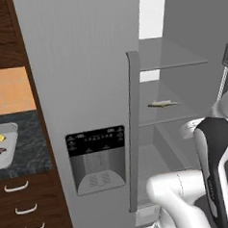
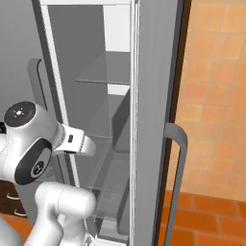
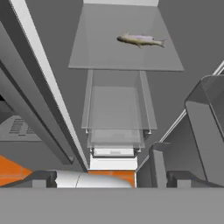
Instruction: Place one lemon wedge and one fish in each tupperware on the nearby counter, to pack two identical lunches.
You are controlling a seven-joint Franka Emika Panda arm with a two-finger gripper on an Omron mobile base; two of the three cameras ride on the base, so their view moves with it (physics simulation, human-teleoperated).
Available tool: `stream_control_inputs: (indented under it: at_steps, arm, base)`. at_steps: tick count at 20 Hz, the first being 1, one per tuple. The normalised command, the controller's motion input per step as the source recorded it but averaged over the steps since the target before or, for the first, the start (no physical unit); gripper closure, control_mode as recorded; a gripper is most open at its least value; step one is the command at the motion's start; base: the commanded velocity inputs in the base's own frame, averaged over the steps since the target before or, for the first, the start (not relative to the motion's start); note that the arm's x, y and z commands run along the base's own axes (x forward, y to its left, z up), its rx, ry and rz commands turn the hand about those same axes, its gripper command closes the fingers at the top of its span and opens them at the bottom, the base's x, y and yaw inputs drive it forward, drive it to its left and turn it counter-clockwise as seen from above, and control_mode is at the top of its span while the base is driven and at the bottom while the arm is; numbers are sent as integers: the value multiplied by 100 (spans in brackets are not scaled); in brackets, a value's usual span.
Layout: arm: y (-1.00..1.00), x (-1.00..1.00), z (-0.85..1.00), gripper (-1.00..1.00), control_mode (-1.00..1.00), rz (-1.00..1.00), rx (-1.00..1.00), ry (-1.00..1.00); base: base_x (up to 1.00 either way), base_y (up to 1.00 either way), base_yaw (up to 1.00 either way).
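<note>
Since the fish (image 3: 141,40) on the far fridge shelf (image 3: 105,52) looks light and slippery (probably stiff), the wide-open, empty gripper (image 3: 107,178) should pinch its midbody

base views flank fridge (image 1: 83,65), hand view inside

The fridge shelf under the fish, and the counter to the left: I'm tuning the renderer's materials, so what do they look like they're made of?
The shelf looks like clear glass or plastic: the drawers below show through it. The fish lying on it looks pale and matte. The counter looks like polished black stone, judging by its grey speckle. The drawers beneath it look like dark wood with silver metal handles.
</note>
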Motion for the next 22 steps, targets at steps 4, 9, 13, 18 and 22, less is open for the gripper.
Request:
stream_control_inputs:
  at_steps: [4,9,13,18,22]
  arm:
    - [8,16,-46,-100,-100,9,-5,-6]
    - [24,48,-55,-100,-100,35,-15,-26]
    - [-6,26,-15,-100,-100,47,-9,-38]
    - [-28,36,-32,-100,-100,29,-5,-14]
    - [0,75,-55,-100,-100,18,-16,4]
  base:
    - [0,0,0]
    - [0,0,0]
    - [0,0,0]
    - [0,0,0]
    - [0,0,0]
